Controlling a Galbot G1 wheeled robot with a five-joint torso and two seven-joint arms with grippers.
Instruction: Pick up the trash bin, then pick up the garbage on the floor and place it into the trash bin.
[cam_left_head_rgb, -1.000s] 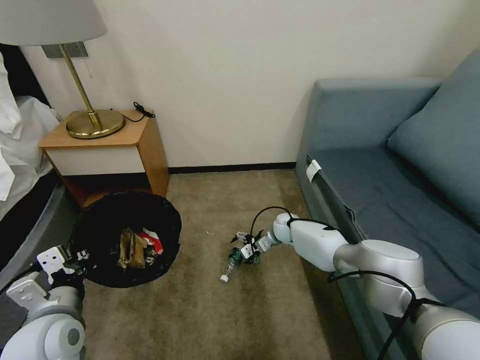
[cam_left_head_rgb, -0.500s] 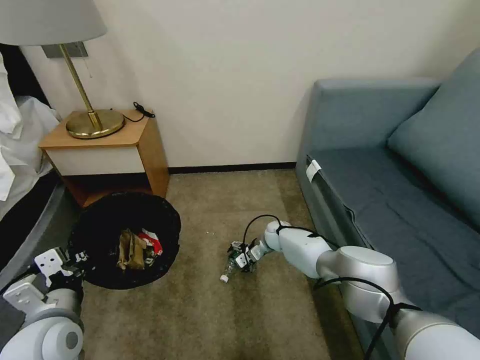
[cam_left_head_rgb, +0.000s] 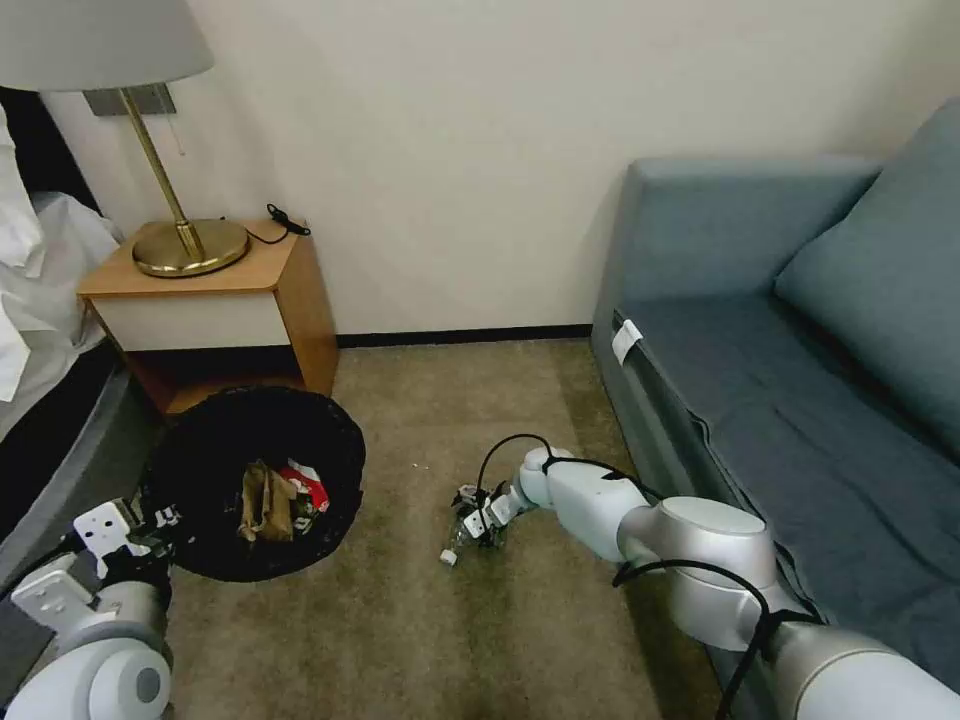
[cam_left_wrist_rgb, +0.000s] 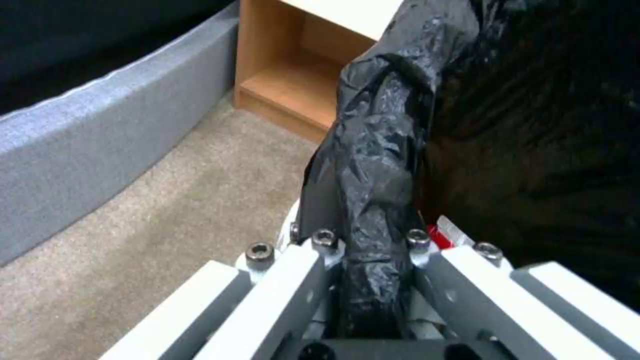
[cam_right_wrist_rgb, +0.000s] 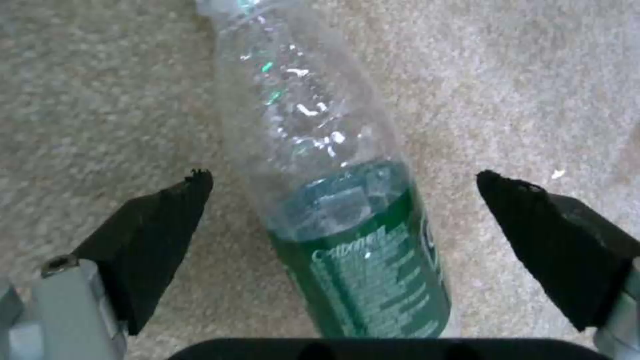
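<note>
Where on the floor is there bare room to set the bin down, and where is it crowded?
Bare carpet lies between the nightstand and sofa, and nearer the robot. It is crowded by the bottle, straddled by the open right gripper, and around the bin, held by the left gripper.

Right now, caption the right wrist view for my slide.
Right gripper open, fingers straddling the clear bottle lying on carpet.

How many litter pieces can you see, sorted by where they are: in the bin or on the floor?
In the bin: 2, a brown paper bag and a red packet.
On the floor: 1, a bottle.
Total: 3
</note>
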